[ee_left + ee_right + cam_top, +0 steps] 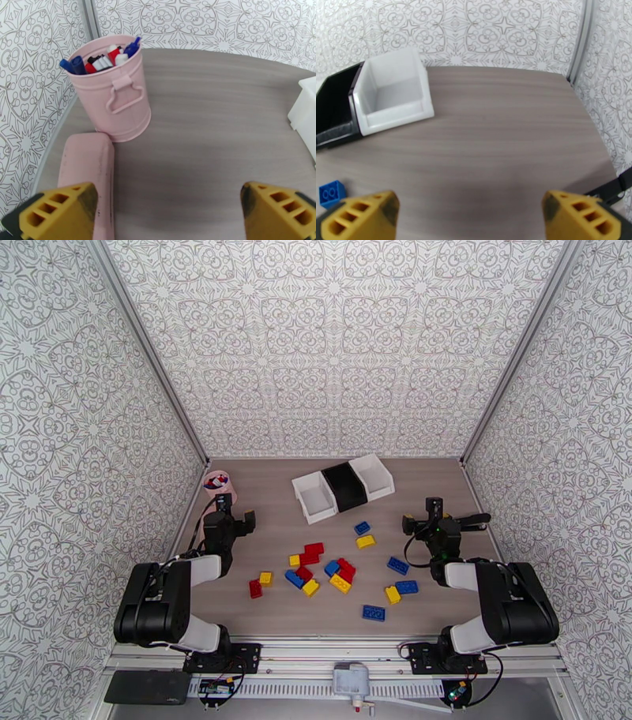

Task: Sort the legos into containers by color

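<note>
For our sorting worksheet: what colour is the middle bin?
Black; the bin shows best from the top view.

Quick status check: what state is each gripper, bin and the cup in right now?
Left gripper: open, empty.
Right gripper: open, empty.
Left white bin: empty.
Black bin: empty.
Right white bin: empty.
Legos: loose, none binned.
Pink cup: upright, holding markers.

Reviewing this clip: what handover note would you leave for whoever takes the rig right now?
Left gripper: open, empty, facing the pink cup.
Right gripper: open, empty, over bare table.
Legos: all loose on the table, in front of the bins.
Left white bin, black bin, right white bin: in a row at the back, look empty.
Done: nothing sorted.
Left: every red, yellow and blue brick.
</note>
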